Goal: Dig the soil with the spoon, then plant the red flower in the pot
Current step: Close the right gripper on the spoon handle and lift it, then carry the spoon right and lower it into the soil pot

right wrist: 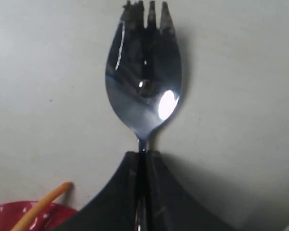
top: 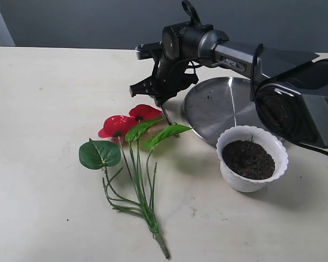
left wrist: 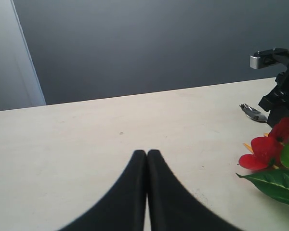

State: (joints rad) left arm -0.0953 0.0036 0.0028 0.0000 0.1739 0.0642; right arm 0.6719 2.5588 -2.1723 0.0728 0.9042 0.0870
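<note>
Soil [top: 249, 159], dark and crumbly, fills the pot [top: 250, 184], a white bowl with a scalloped rim standing on a pale table [top: 44, 109]. A round steel plate [top: 218, 106] lies just behind the pot. The red flower [top: 128, 124] lies flat on the table to the left of the pot in the exterior view, well apart from it, with its blooms toward the plate and its stems trailing toward the near edge. The right gripper [top: 161, 103] hangs over the table beyond the pot's left side, between the blooms and the plate. Its jaws are clamped on the handle of the spoon [right wrist: 143, 82]. The spoon's shiny bowl points away from the claw, close above the tabletop, and dark specks cling to its toothed tip. The left gripper [left wrist: 147, 153] is farther left of the pot than the flower. Its two black fingers are pressed together with nothing between them.
</note>
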